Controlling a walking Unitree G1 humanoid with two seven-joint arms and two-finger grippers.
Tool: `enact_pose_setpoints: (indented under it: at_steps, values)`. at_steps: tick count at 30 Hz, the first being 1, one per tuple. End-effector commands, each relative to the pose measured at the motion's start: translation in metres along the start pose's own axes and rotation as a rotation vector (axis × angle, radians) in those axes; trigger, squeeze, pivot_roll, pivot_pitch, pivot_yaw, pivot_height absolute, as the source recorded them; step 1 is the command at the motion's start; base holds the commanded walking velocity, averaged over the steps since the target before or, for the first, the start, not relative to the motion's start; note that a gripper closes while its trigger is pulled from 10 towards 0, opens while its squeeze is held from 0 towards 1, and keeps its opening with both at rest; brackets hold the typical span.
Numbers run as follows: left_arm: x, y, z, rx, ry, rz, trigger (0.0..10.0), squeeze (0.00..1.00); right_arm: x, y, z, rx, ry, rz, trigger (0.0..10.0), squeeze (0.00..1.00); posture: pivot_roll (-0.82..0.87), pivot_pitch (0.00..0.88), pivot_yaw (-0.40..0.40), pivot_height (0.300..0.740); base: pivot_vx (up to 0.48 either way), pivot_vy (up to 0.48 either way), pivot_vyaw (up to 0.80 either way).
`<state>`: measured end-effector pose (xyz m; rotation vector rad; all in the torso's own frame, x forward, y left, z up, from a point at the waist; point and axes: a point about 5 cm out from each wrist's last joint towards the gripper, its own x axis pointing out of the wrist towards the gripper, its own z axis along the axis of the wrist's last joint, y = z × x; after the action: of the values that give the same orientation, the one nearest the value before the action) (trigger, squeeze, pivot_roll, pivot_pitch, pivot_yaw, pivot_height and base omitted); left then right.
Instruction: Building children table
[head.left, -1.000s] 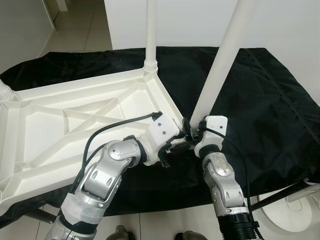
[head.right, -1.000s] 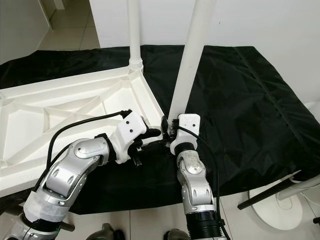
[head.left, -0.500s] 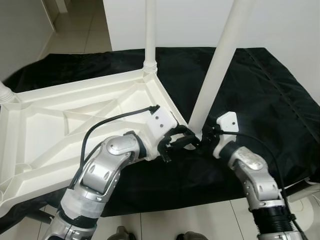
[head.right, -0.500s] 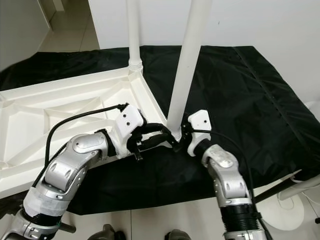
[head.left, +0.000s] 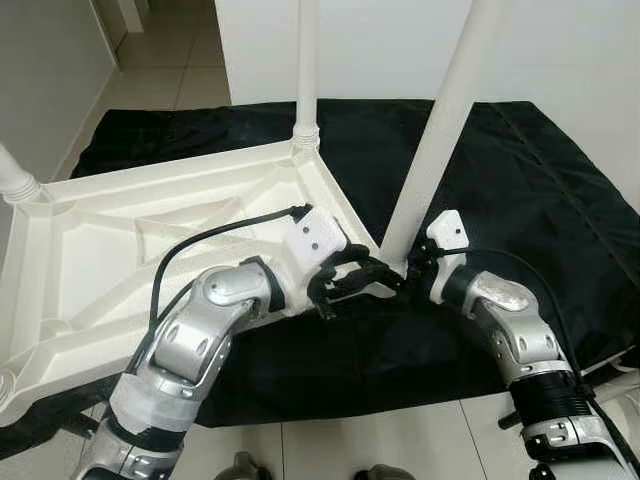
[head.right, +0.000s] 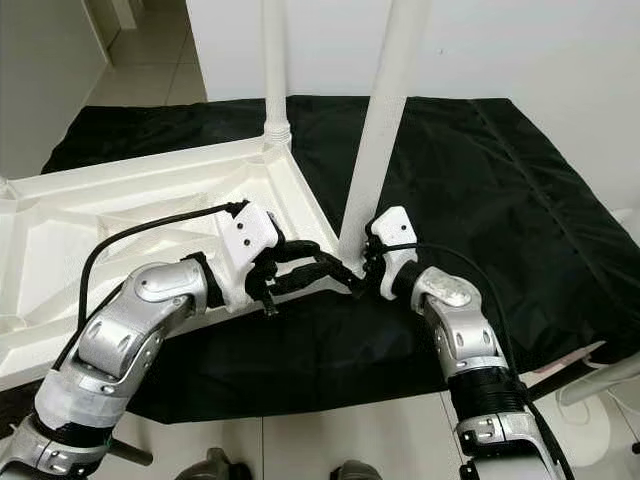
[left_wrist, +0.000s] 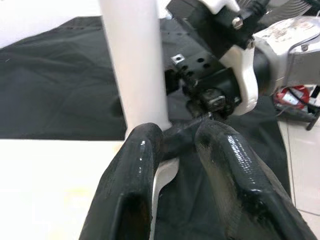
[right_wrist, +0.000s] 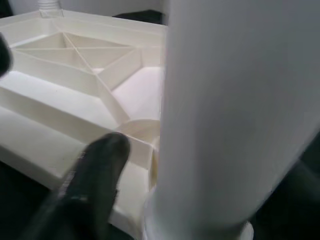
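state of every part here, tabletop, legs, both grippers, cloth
white plastic tabletop: upside down, ribbed underside up, on the cloth
far white leg: upright, seated in its corner socket
near white leg: leaning, foot at the near corner socket
left gripper: at the near leg's base
right gripper: around the near leg's base
black cloth: spread flat under the tabletop

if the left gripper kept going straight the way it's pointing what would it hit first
Most likely the base of the white table leg, just ahead of the left gripper. The right gripper sits close behind it; depth is tight.
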<state>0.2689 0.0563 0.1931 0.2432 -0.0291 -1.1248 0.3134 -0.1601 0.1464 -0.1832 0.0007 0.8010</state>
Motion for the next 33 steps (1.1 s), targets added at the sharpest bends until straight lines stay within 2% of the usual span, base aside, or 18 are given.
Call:
enact_pose_setpoints:
  at_steps: [1, 2, 4, 7, 8, 10, 11, 12, 13, 14, 16, 19, 22, 24, 26, 28, 30, 33]
  values:
    - [0.000, -0.003, 0.002, 0.012, -0.011, -0.085, 10.0, 0.00, 0.001, -0.001, -0.001, 0.000, 0.001, 0.006, 1.8, 0.00, -0.12, 0.000, 0.028, 0.740, 0.000, 0.000, 0.00]
    - [0.000, -0.003, 0.002, 0.011, -0.008, -0.083, 10.0, 0.00, 0.000, -0.002, -0.002, 0.007, 0.001, 0.005, 0.0, 0.00, -0.13, 0.000, 0.033, 0.740, 0.000, 0.000, 0.00]
    - [0.000, -0.002, 0.001, 0.012, -0.006, -0.080, 10.0, 0.00, -0.001, -0.002, -0.005, 0.014, 0.001, -0.003, 0.0, 0.00, -0.14, 0.000, 0.038, 0.740, 0.000, 0.000, 0.00]
    - [0.003, -0.003, 0.001, 0.019, -0.004, -0.079, 10.0, 0.00, -0.007, 0.005, -0.014, 0.068, -0.004, -0.039, 0.0, 0.00, -0.14, 0.003, 0.048, 0.740, 0.000, 0.000, 0.00]
    - [0.003, -0.003, 0.002, 0.020, -0.004, -0.080, 10.0, 0.00, -0.008, 0.006, -0.015, 0.073, -0.006, -0.058, 1.0, 0.00, -0.14, 0.005, 0.050, 0.740, 0.000, 0.000, 0.00]
    - [0.003, -0.003, 0.002, 0.020, -0.004, -0.080, 10.0, 0.00, -0.008, 0.006, -0.015, 0.073, -0.006, -0.058, 1.0, 0.00, -0.14, 0.005, 0.050, 0.740, 0.000, 0.000, 0.00]
    - [0.003, -0.003, 0.002, 0.022, -0.004, -0.081, 10.0, 0.00, -0.007, 0.006, -0.016, 0.075, -0.007, -0.081, 4.7, 0.00, -0.14, 0.009, 0.051, 0.740, 0.000, 0.000, 0.00]
    - [0.003, -0.003, 0.002, 0.022, -0.004, -0.081, 10.0, 0.00, -0.007, 0.006, -0.016, 0.075, -0.007, -0.081, 4.7, 0.00, -0.14, 0.009, 0.051, 0.740, 0.000, 0.000, 0.00]
    - [0.003, -0.002, 0.002, 0.026, -0.002, -0.080, 10.0, 0.00, -0.007, 0.007, -0.017, 0.085, -0.006, -0.104, 10.0, 0.00, -0.14, 0.017, 0.051, 0.740, 0.000, 0.000, 0.00]
    - [0.003, -0.001, 0.001, 0.038, 0.004, -0.064, 10.0, 0.00, -0.006, 0.007, -0.019, 0.083, -0.002, -0.147, 10.0, 0.00, -0.14, 0.019, 0.049, 0.740, 0.000, 0.000, 0.00]
    - [0.003, -0.001, 0.001, 0.038, 0.004, -0.064, 10.0, 0.00, -0.006, 0.007, -0.019, 0.083, -0.002, -0.147, 10.0, 0.00, -0.14, 0.019, 0.049, 0.740, 0.000, 0.000, 0.00]
    - [0.005, 0.000, 0.000, 0.044, 0.003, -0.030, 10.0, 0.00, -0.003, 0.007, -0.022, 0.116, 0.010, -0.366, 10.0, 0.00, -0.16, 0.034, 0.053, 0.740, 0.000, 0.000, 0.00]
    - [0.005, 0.000, 0.000, 0.044, 0.003, -0.030, 10.0, 0.00, -0.003, 0.007, -0.022, 0.116, 0.010, -0.366, 10.0, 0.00, -0.16, 0.034, 0.053, 0.740, 0.000, 0.000, 0.00]
    - [0.007, -0.004, -0.001, 0.041, 0.000, -0.028, 10.0, 0.00, -0.003, 0.013, -0.023, 0.171, 0.007, -0.511, 10.0, 0.00, -0.16, 0.039, 0.050, 0.740, 0.000, 0.000, 0.00]
    - [0.007, -0.004, -0.001, 0.041, 0.000, -0.028, 10.0, 0.00, -0.003, 0.013, -0.023, 0.171, 0.007, -0.511, 10.0, 0.00, -0.16, 0.039, 0.050, 0.740, 0.000, 0.000, 0.00]
    - [0.009, -0.005, -0.001, 0.042, -0.007, -0.019, 10.0, 0.00, -0.002, 0.021, -0.022, 0.229, -0.001, -0.674, 10.0, 0.00, -0.16, 0.046, 0.045, 0.740, 0.000, 0.000, 0.00]
    - [0.010, -0.005, -0.001, 0.030, -0.014, 0.012, 10.0, 0.00, -0.002, 0.031, -0.020, 0.235, -0.008, -0.787, 10.0, 0.00, -0.16, 0.049, 0.041, 0.740, 0.000, 0.000, 0.00]
    - [0.010, -0.004, -0.001, 0.026, -0.013, 0.021, 10.0, 0.00, -0.002, 0.034, -0.019, 0.231, -0.010, -0.819, 10.0, 0.00, -0.16, 0.049, 0.041, 0.740, 0.000, 0.000, 0.00]
